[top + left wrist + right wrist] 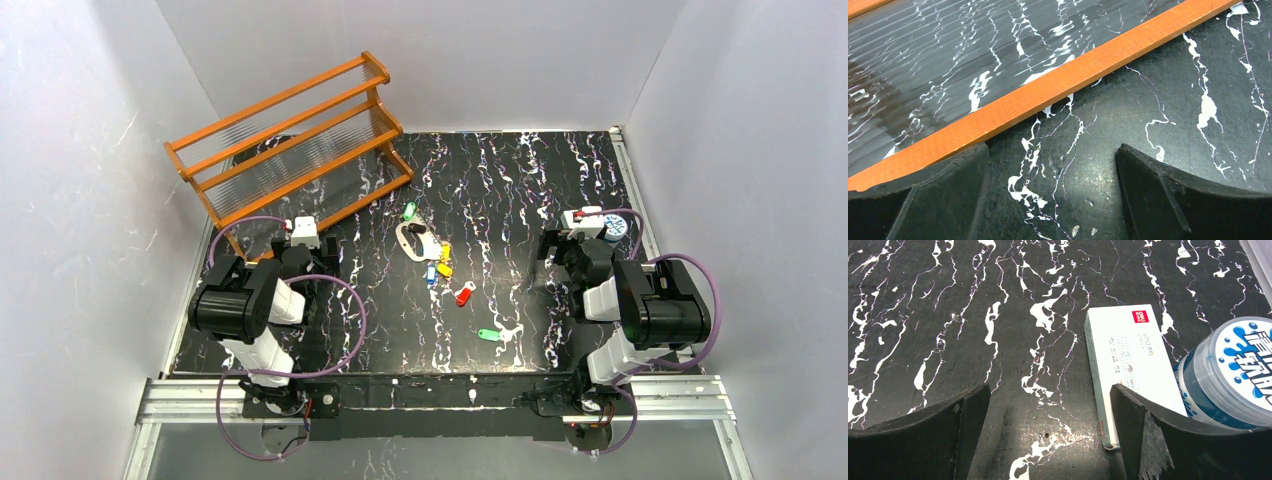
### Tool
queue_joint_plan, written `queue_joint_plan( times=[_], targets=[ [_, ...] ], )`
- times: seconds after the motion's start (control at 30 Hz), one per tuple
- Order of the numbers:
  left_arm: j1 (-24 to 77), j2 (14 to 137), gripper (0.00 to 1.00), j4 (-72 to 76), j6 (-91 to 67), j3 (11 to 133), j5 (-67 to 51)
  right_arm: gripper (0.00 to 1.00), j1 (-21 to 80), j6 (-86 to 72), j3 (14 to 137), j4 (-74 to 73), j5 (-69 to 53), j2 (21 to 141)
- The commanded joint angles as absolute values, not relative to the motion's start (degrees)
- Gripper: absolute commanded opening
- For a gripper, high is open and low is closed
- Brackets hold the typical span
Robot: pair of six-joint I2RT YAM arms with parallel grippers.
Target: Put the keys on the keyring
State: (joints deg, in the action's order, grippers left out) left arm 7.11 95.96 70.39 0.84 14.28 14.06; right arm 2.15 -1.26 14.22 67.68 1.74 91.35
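Left gripper (1052,155) and right gripper (1049,392) are both spread wide, holding nothing, out at the table's sides. Keyring (412,240) lies mid-table. Yellow key (445,255) and blue key (431,272) sit against it, threaded or not I cannot tell. Red key (463,296) and one green key (488,335) lie loose. Mostly undone, I judge. White box (1128,355) and lidded tub (1233,375): contents hidden.
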Motion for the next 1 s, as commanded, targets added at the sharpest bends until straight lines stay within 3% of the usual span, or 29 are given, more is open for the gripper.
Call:
queue_joint_plan(
  times=[0.0,0.3,0.47,0.6,0.67,0.97],
  targets=[
    [6.59,95.89,0.98,70.88,0.75,15.03,14.07,0.99,2.01,-1.05,14.47,69.08,2.2,91.36],
    [6.59,94.78,0.98,70.22,1.71,15.4,12.71,0.99,1.93,-1.0,14.63,68.7,1.97,91.36],
    [6.59,83.13,0.98,35.1,1.41,28.61,-1.47,0.99,1.89,-0.83,14.96,68.36,1.91,90.07],
    [6.59,81.83,0.98,7.3,-13.03,44.05,1.48,0.99,2.02,-4.99,27.37,37.66,-3.92,78.34],
    [6.59,81.98,0.98,2.51,-15.41,46.56,-5.72,0.99,1.98,-6.75,34.66,23.47,-9.45,75.07],
    [6.59,67.57,0.98,1.64,-27.1,44.55,-15.79,0.99,1.93,-11.95,40.43,8.46,-15.78,63.07]
  ],
)
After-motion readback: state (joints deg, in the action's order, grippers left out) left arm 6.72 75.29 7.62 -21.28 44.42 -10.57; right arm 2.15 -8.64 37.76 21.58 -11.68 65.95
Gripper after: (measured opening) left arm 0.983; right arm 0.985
